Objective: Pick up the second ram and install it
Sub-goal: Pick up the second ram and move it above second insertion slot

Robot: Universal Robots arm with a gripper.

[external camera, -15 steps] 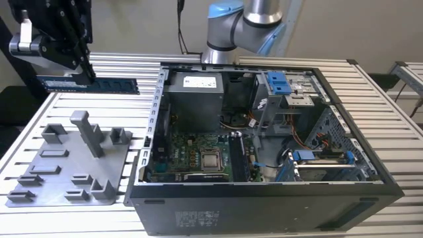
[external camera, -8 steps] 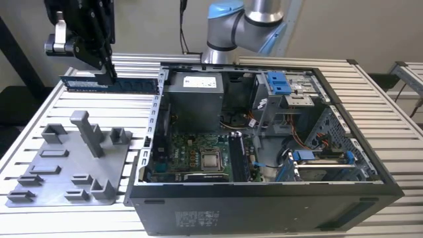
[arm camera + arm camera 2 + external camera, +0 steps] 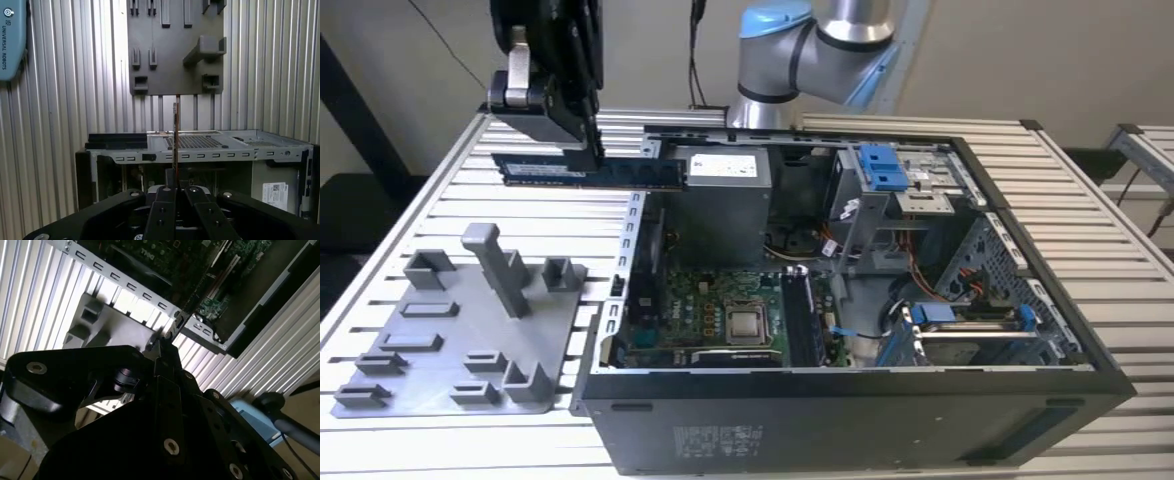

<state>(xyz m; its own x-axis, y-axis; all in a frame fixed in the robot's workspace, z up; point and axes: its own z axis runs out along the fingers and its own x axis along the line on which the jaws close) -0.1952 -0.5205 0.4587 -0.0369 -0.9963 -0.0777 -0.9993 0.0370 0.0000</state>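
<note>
Black gripper (image 3: 584, 152) clenches the second ram (image 3: 640, 173), which juts past both sides of the jaws; any tilt there risks crooked seating in the motherboard (image 3: 720, 312).

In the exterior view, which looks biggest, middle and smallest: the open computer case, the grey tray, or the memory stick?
1. Computer case, by far the largest.
2. Grey tray.
3. Memory stick, held in the gripper, smallest; its distance from the camera is unclear, but the order is plain.
</note>
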